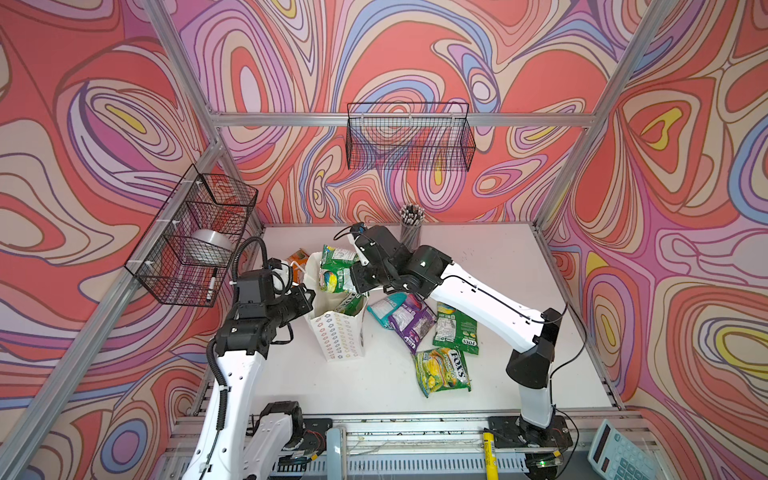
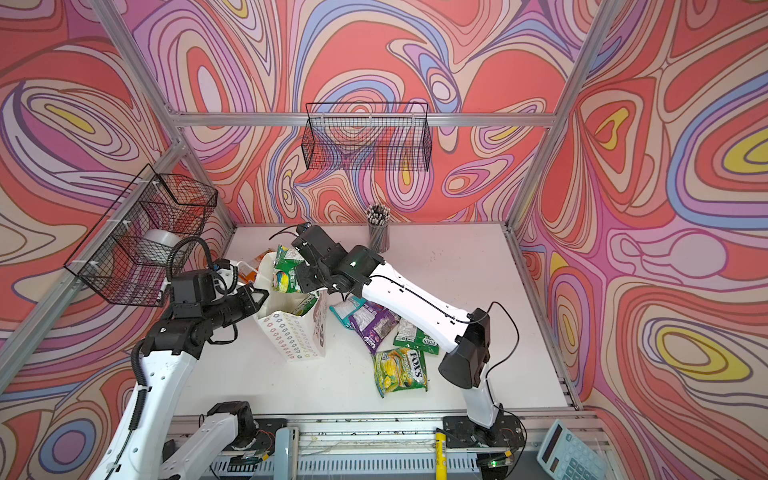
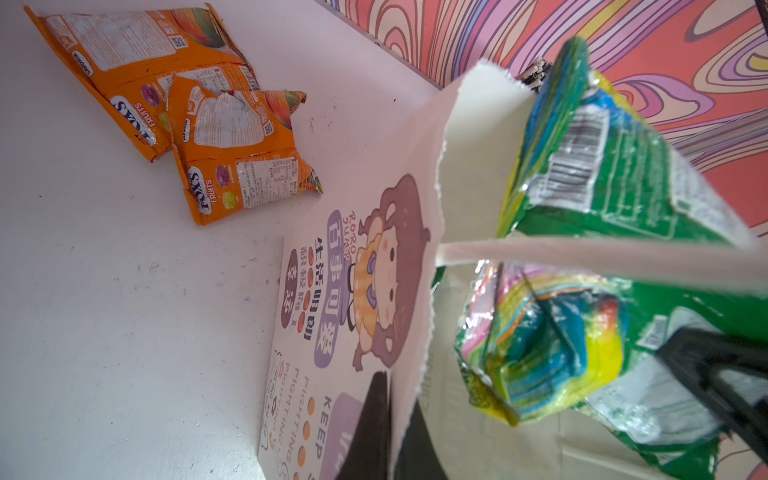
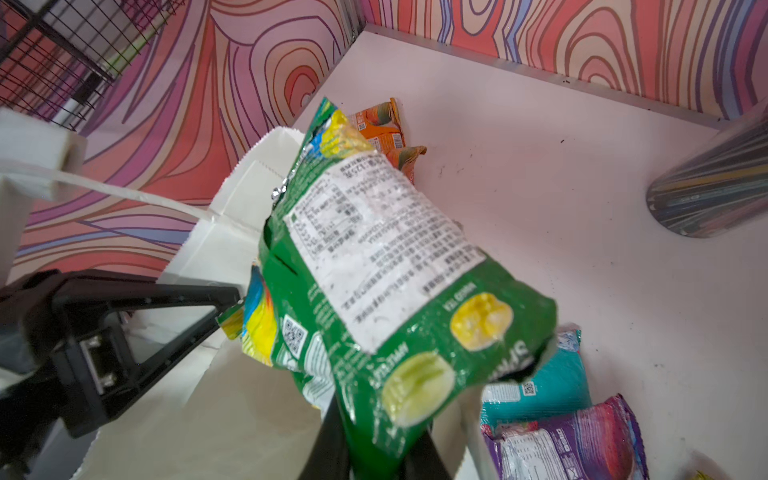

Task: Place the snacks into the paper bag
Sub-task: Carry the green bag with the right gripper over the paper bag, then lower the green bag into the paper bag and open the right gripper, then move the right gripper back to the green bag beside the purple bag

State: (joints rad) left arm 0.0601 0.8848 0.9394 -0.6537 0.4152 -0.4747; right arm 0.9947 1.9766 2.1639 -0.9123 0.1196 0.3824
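the paper bag (image 1: 338,332) stands upright, its rim clamped in the left gripper (image 1: 308,293). the right gripper (image 4: 374,453) grasps a green pouch (image 4: 386,257) just above the bag mouth. a purple pouch (image 1: 411,324) lies lower, to the right of that gripper.

Top views: high over the near edge, facing down and far across my whole table (image 1: 498,257).
My left wrist: close beside the paper bag (image 3: 386,270).
My right wrist: close above the same paper bag.

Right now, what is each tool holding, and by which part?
Left tool pinches the paper bag by its top rim. Right tool grips green snacks, seemingly two, by one end over the bag.
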